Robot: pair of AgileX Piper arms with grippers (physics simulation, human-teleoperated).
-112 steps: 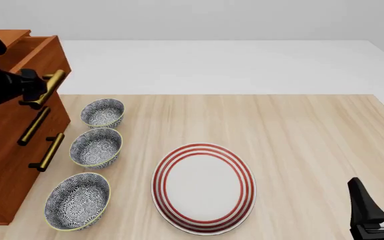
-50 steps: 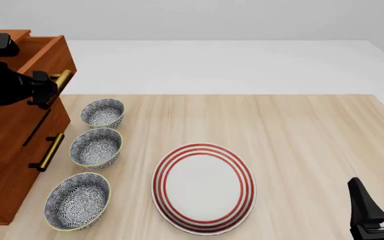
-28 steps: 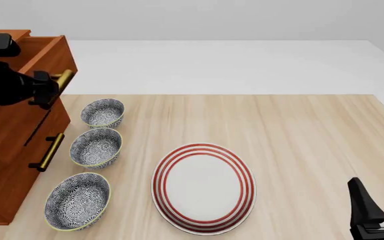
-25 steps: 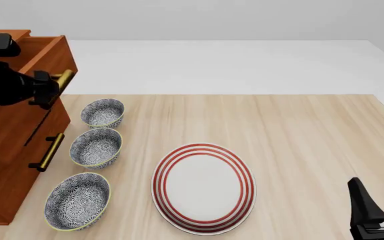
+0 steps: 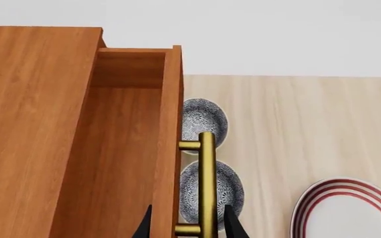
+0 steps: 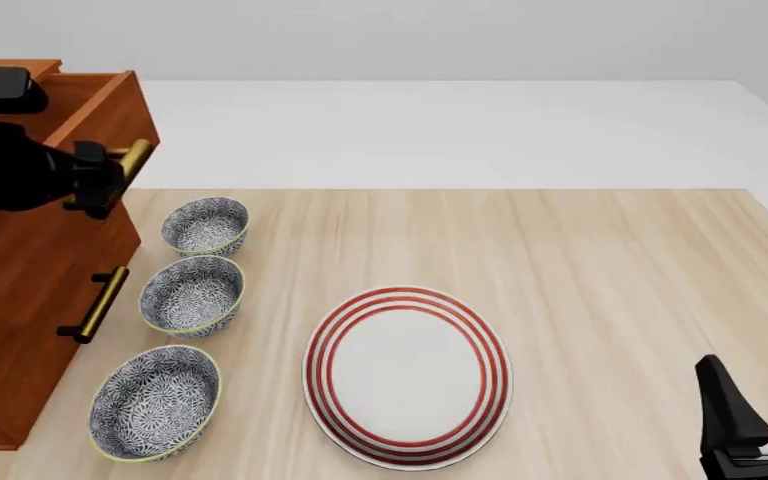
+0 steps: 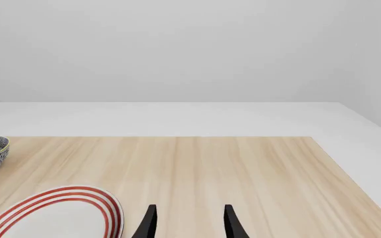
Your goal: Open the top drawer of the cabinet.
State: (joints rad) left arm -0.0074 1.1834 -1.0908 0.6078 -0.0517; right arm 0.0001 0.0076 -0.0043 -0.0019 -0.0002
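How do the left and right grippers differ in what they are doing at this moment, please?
The left gripper has its fingers either side of the top drawer's brass handle; the right gripper is open around nothing. The left is raised beside the cabinet; the right hangs low over the bare table. Both have black fingers.

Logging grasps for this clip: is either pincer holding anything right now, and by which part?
The left pincer grips the top drawer by its brass bar handle, near one end of the bar. The right pincer is open over bare table, holding nothing.
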